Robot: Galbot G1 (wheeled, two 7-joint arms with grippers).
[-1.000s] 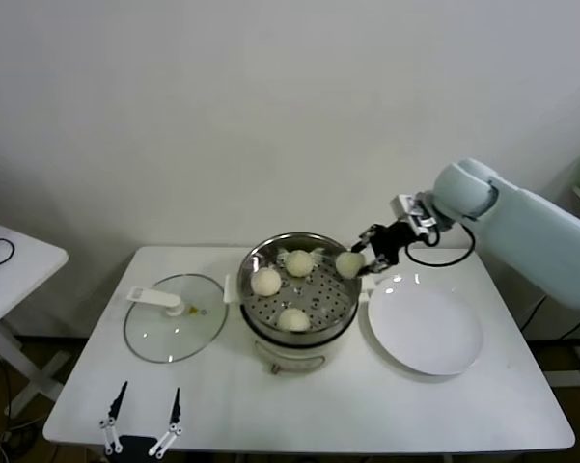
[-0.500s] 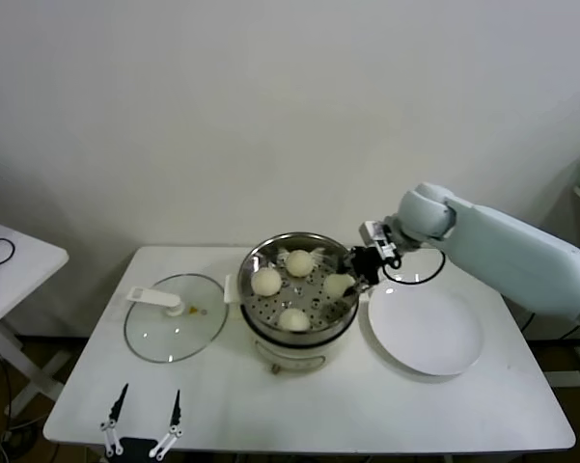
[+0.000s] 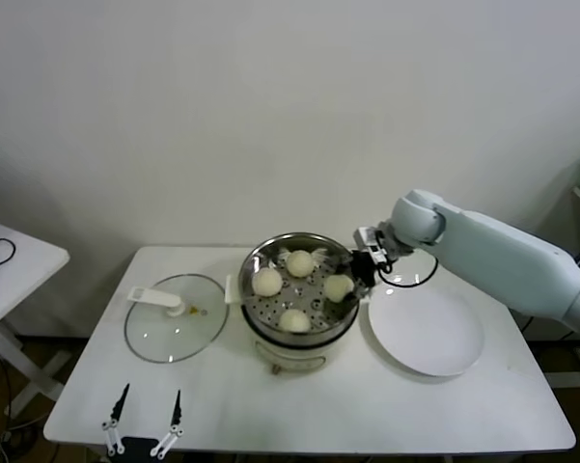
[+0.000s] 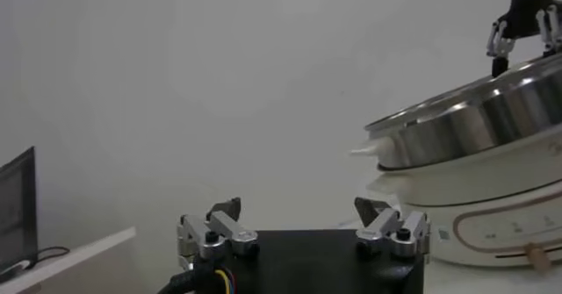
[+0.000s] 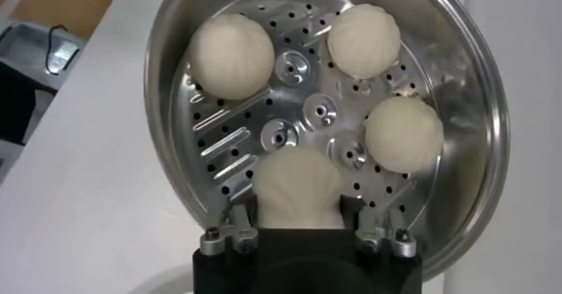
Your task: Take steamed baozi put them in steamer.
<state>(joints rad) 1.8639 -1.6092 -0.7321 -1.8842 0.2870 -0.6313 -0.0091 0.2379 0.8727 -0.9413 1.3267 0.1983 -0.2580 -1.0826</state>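
Between the right gripper's (image 5: pixel 297 225) fingers sits 1 pleated, cream-white baozi (image 5: pixel 296 189), being released onto the steamer's (image 5: pixel 457 103) perforated floor. Beyond the fingers lie 3 more buns (image 5: pixel 232 53). Low over the table (image 3: pixel 222 395), the left gripper (image 4: pixel 303 234) holds its fingers apart, empty.

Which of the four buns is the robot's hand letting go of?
The baozi on the steamer's right side, nearest the white plate. It sits between the right gripper's fingers; the other three lie free on the holey floor.
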